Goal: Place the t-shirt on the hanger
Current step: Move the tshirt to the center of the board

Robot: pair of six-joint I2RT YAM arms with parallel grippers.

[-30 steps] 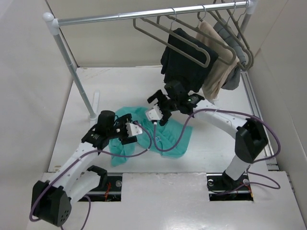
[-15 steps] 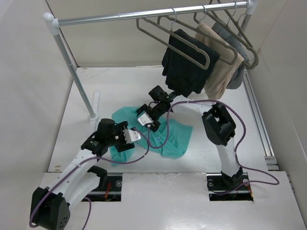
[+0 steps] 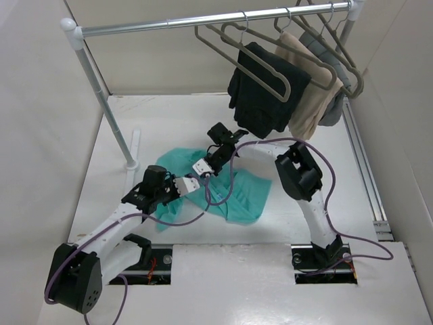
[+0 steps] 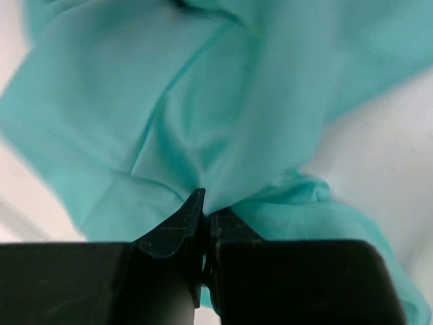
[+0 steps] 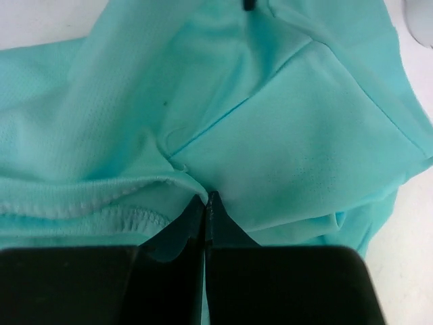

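Note:
The teal t-shirt (image 3: 238, 191) lies crumpled on the white table between the two arms. My left gripper (image 3: 195, 183) is down at its left part, shut, with a fold of the cloth (image 4: 203, 101) pinched between the tips (image 4: 205, 207). Just beyond it, my right gripper (image 3: 203, 168) is also shut, pinching the shirt (image 5: 304, 135) beside a stitched hem (image 5: 206, 200). An empty grey-taupe hanger (image 3: 218, 42) hangs by its wire hook from the rail, in front of the black garment.
A metal rail (image 3: 169, 24) crosses the back on a post (image 3: 101, 95) standing at the left. Black (image 3: 260, 95), tan (image 3: 308, 101) and grey (image 3: 331, 108) garments hang on their own hangers at the right. White walls close in both sides.
Both grippers were open above the shirt and have shut on its cloth. The right arm folded in and its gripper came down and left onto the shirt, close to the left gripper.

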